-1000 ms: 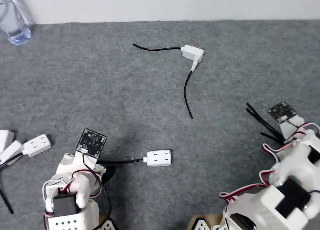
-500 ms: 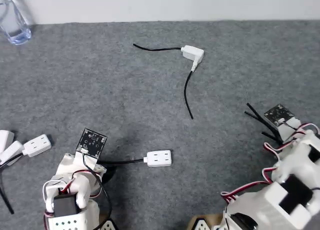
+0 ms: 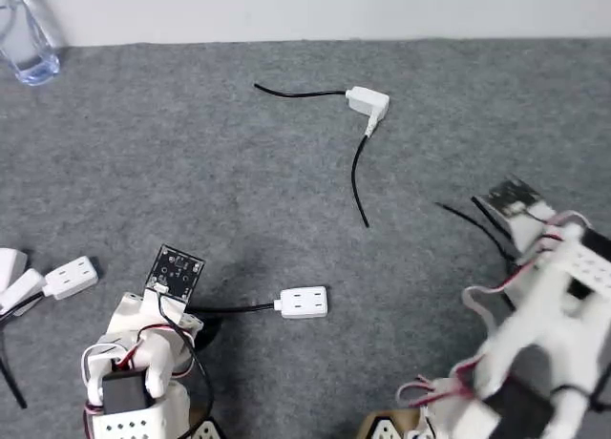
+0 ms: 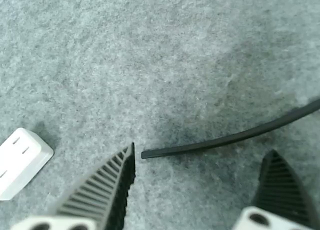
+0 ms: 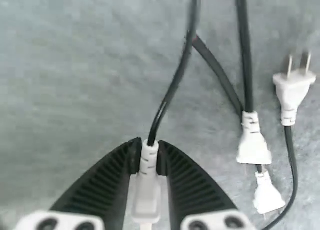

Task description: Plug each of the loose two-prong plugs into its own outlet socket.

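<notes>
Right wrist view shows the right claw (image 5: 148, 146) closed on a white plug (image 5: 145, 195), so grasping seems done; next it must carry this plug to the outlet socket (image 3: 304, 303), well apart from the claw.

A grey, felt-like mat (image 3: 143, 162) spreads flat under the left gripper's (image 4: 201, 152) fingers (image 4: 107, 185) and on to every side of them, its nap fine and mottled. Well beyond the fingers, at the mat's far edge, a pale wall (image 3: 334, 10) runs straight across. A clear vessel (image 3: 24, 38) stands far ahead of the fingers and off to their left, near that wall. The light is soft and even; a faint shadow (image 4: 170, 132) darkens the mat just ahead of the fingertips.
</notes>
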Robot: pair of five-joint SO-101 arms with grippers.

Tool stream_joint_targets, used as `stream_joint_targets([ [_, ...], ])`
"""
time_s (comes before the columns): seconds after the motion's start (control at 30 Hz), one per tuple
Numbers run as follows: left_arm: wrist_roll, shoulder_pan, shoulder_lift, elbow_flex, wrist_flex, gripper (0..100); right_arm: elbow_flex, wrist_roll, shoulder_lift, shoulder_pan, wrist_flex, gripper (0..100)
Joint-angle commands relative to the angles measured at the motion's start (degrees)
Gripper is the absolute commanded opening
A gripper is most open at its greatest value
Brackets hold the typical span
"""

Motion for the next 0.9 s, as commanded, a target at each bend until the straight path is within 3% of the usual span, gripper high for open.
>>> stream_joint_targets([
  [0.0, 0.4, -0.2, -1.0, -0.2, 0.2, 37, -2.0, -15.4, -11.7, -9.3, 9.1, 0.8],
  [0.23, 0.4, -0.3, -1.0, -0.2, 0.2, 37, -1.8, -64.9, -25.6, -24.7, 14.6, 0.9],
  [0.37, 0.4, -0.4, -1.0, -0.2, 0.2, 37, 0.3, -80.8, -29.6, -28.0, 6.3, 0.9],
  [0.6, 0.4, -0.4, -1.0, -0.2, 0.2, 37, 12.3, -80.0, -32.4, -31.6, -9.5, 1.0],
  [0.87, 0.4, -0.2, -1.0, -0.2, 0.2, 37, 30.5, -79.8, -40.2, -30.6, -24.7, 0.9],
])
